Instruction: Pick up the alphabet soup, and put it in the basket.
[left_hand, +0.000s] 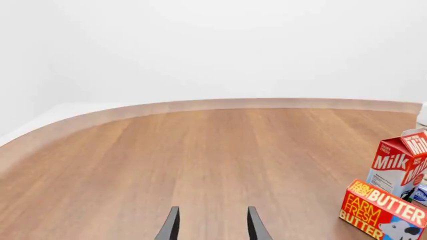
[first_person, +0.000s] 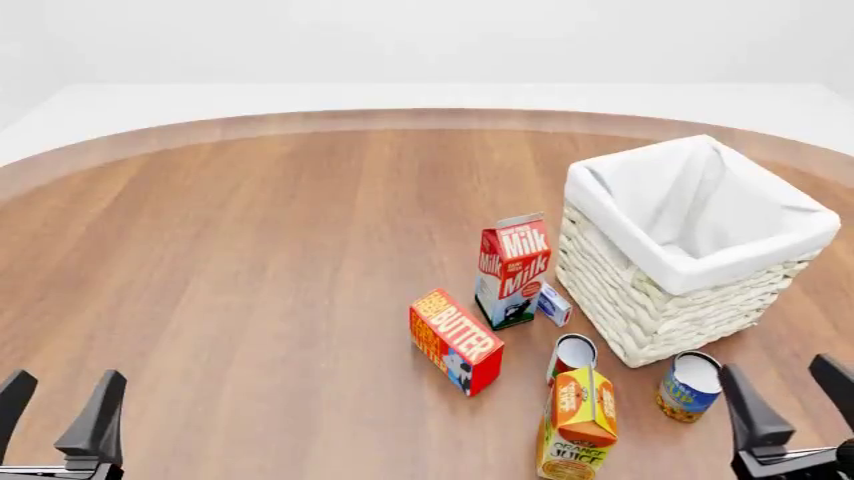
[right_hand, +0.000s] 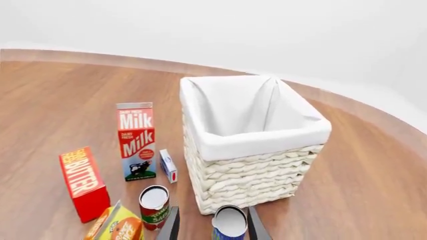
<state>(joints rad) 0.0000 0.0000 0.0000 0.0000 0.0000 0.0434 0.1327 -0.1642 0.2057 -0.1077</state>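
The alphabet soup, a small can with a blue and yellow label and a silver top, stands on the table just in front of the basket, a large white wicker basket with a cloth lining. My right gripper is open and empty, close to the can's right and not touching it. In the right wrist view the can lies ahead between the spread fingers of the gripper, with the basket behind it. My left gripper is open and empty at the near left, as the left wrist view also shows.
A milk carton, a butter box, a small blue-white box, a red-labelled can and an orange juice carton stand left of the soup can. The milk and butter also show in the left wrist view.
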